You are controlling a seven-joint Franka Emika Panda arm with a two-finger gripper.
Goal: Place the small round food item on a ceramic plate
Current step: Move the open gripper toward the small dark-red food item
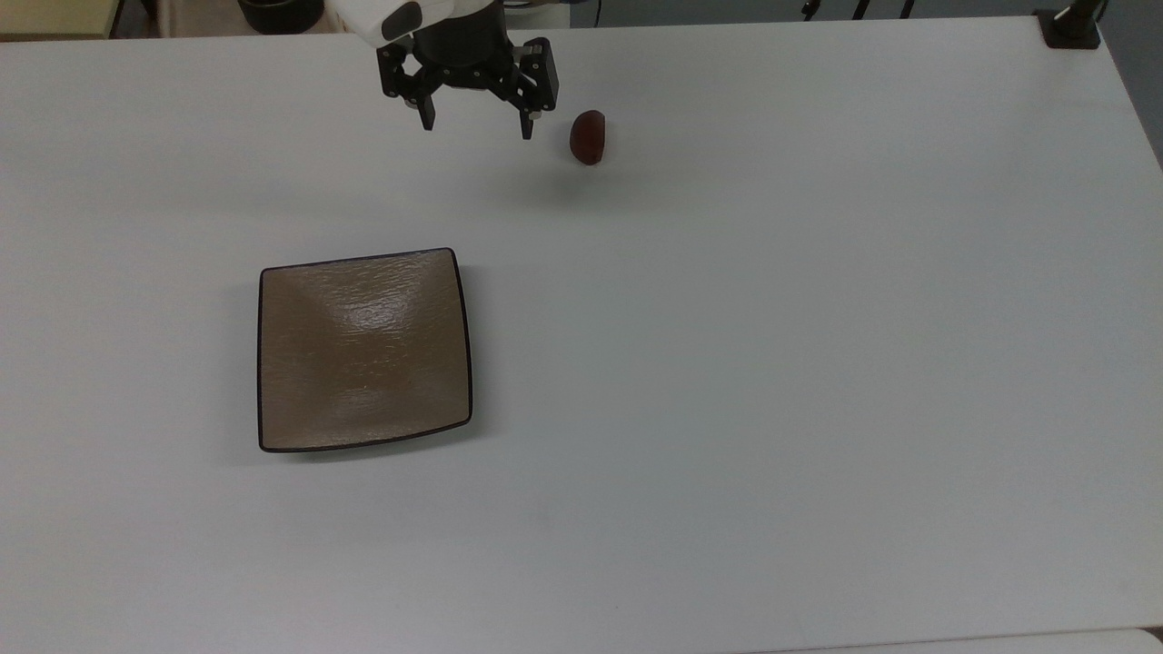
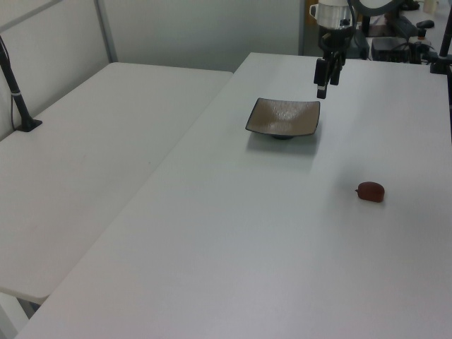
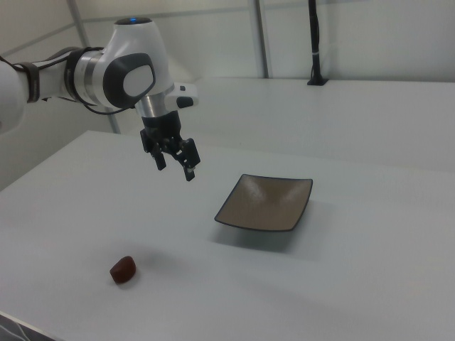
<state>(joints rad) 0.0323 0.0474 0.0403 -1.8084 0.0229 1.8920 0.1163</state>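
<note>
Food item on table, beside raised gripper

- My arm reaches in from the right view's left, its white and grey shell bent at the wrist so that the end points downward.
- My gripper hangs in the air above the tabletop, touching nothing.
- My two black fingers stand spread wide apart, with a clear gap between them and nothing held there.
- In the right view my gripper tilts slightly, fingertips lowest.
- In the left view my gripper is seen edge-on, pointing straight down.
</note>
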